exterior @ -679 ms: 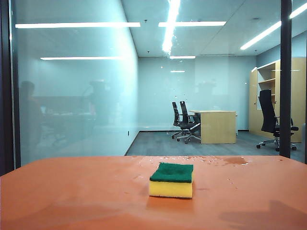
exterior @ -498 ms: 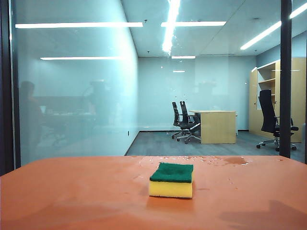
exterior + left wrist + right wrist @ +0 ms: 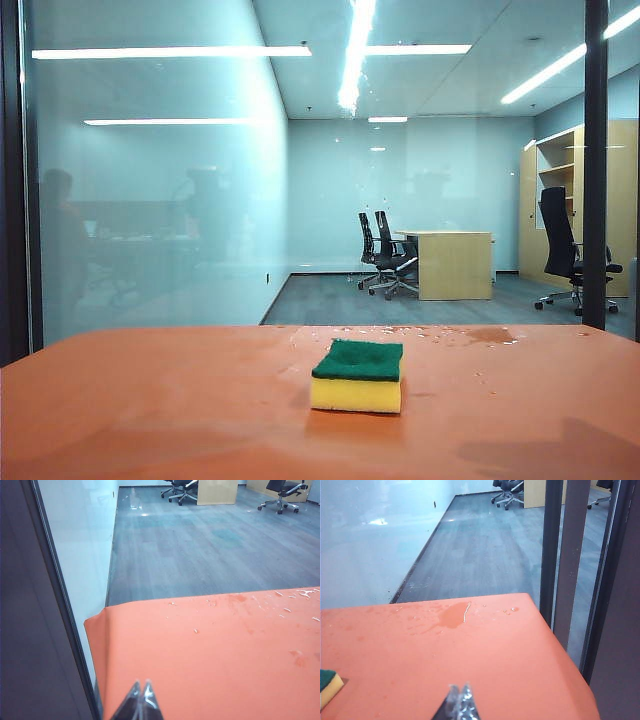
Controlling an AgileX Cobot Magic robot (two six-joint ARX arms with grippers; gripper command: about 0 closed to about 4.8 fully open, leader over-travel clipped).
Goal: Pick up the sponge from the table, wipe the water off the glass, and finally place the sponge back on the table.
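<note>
The sponge [image 3: 358,375], yellow foam with a green scouring top, lies flat near the middle of the orange table [image 3: 150,400]; a corner of the sponge [image 3: 327,686] shows in the right wrist view. Behind the table stands the glass [image 3: 160,200], with water specks [image 3: 378,262] on it at the middle. Droplets and a darker wet patch [image 3: 487,336] lie on the table's far edge, the wet patch [image 3: 453,616] clear in the right wrist view. My left gripper [image 3: 141,686] is shut and empty over the table's left end. My right gripper [image 3: 459,688] is shut and empty over the right end, apart from the sponge. Neither gripper shows in the exterior view.
Dark vertical frame bars [image 3: 596,165] split the glass at the right, and another bar [image 3: 12,180] stands at the left. The table's left corner [image 3: 90,622] and right corner [image 3: 532,600] end close to the glass. Office chairs and a desk [image 3: 455,262] stand beyond the pane.
</note>
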